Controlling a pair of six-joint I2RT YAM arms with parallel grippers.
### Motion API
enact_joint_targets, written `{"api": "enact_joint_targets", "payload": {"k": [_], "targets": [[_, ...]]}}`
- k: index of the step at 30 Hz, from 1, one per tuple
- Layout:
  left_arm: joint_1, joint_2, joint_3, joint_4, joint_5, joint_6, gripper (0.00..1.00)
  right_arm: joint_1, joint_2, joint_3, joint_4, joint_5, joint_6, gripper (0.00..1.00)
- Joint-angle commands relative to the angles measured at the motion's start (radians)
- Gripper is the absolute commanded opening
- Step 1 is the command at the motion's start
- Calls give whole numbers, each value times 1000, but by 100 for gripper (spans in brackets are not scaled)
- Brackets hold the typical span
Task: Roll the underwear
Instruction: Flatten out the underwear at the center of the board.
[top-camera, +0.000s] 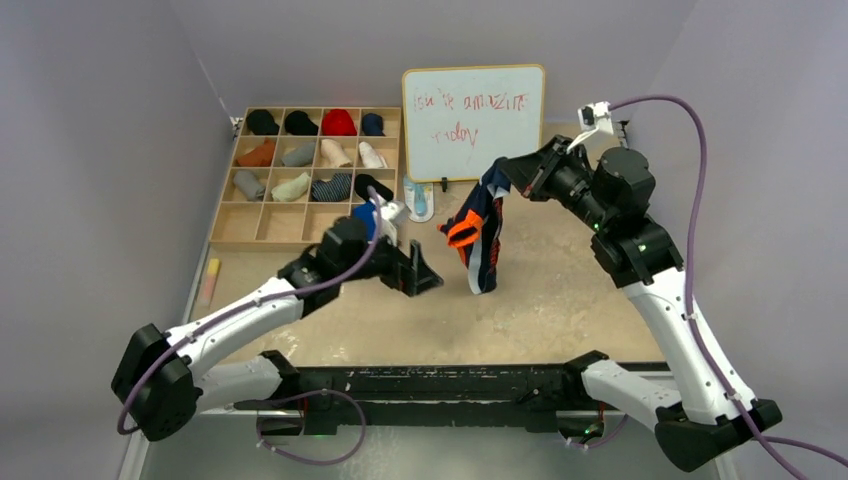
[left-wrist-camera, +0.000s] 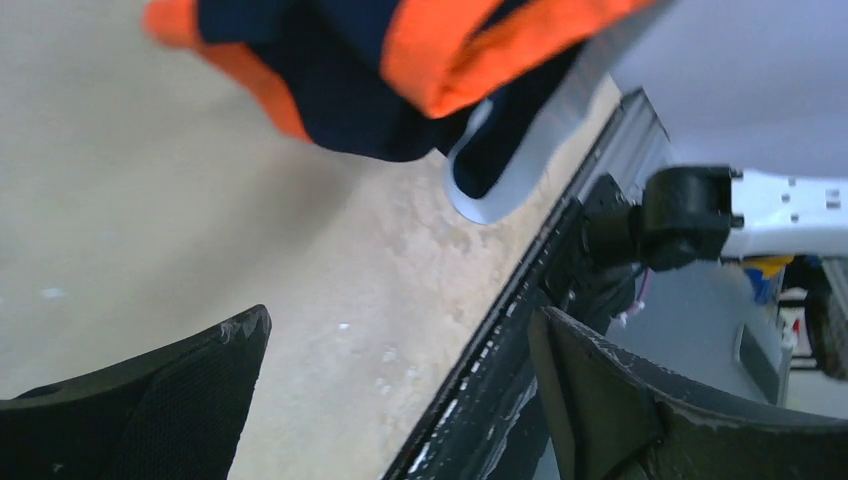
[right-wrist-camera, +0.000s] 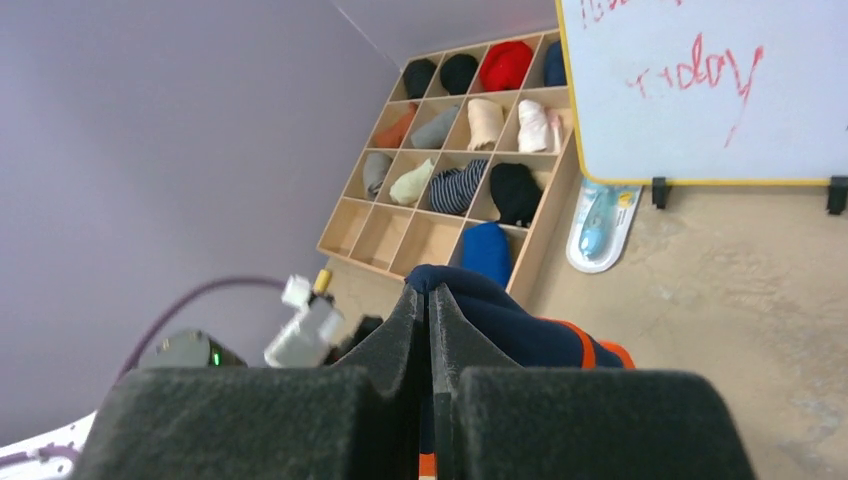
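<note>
- The navy underwear with orange trim (top-camera: 478, 235) hangs in the air over the middle of the counter (top-camera: 570, 300), bunched and twisted into a long drooping shape.
- The right fingers (top-camera: 508, 172) are pressed tight together on the upper edge of the underwear. In the right wrist view, navy cloth with an orange stripe spills out from between the closed pads.
- The garment's lower end drops close to the counter. Whether it touches the surface cannot be told.
- The left fingers (top-camera: 425, 277) are spread wide and hold nothing. They sit low over the counter, just left of the hanging underwear and apart from it.
- In the left wrist view, the orange-edged cloth hangs above and beyond the two open pads, with bare counter between them.
- A wooden compartment tray (top-camera: 228, 222) lies at the back left of the counter. Its upper three rows hold rolled garments in black, red, navy, orange, grey, cream, white and stripes.
- A blue roll (right-wrist-camera: 487, 250) sits in the tray's bottom row, in the compartment nearest the whiteboard.
- The whiteboard (top-camera: 473, 85), yellow-framed with red handwriting, stands upright at the back beside the tray.
- A small blue and white packet (top-camera: 420, 200) lies flat in front of the whiteboard's left foot.
- A pale yellow and pink stick (top-camera: 209, 280) lies near the counter's left edge, in front of the tray.
</note>
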Motion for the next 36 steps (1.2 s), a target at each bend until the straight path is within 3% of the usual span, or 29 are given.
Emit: {"api": "enact_joint_targets", "payload": {"k": [1,4,11,22,32,36], "targets": [[-237,48,-29,164,-265,-40,99,46,3,-16,32,65,65,0],[-341,145,-26,264,-369,-67,99,74,-2,-30,29,101,76,0],[-438,354,33,442,-461,-102,100,90,-3,-35,17,150,76,0],[-418,472,34,561,-530,-14,100,91,-3,-27,23,160,65,0],[-376,443,-72,643,-460,-32,100,92,-34,-30,17,158,54,0],[-361,495,10,652,-378,-10,100,92,-52,-53,31,157,63,0]]}}
